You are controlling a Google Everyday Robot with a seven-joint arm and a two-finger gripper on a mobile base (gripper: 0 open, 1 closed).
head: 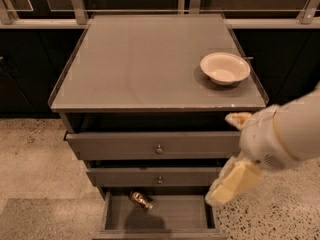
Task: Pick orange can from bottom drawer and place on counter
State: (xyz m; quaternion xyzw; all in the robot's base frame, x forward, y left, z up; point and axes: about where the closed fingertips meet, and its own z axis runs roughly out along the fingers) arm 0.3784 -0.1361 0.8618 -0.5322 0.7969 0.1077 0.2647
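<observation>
The claw hangs at the right of the scene, in front of the cabinet's right edge and level with the middle drawer. Its cream-coloured end points down and to the left, toward the right rear corner of the bottom drawer. Whether the claw is released or clenched cannot be told from this angle, and nothing is seen in its hold. Behind it the thick white arm runs up and out past the right border.

The bottom drawer is pulled well out, and its shallow grey inside is open to view. The orange can is in the drawer's rear left part, just below the front of the middle drawer. It seems to lie on its side at a slant, well apart from the claw.

Above the middle drawer, the top drawer stands out a little from the cabinet, and each of the two has a small round knob. The grey bench tops the cabinet and carries a cream bowl near its right edge. Speckled floor lies around the cabinet.
</observation>
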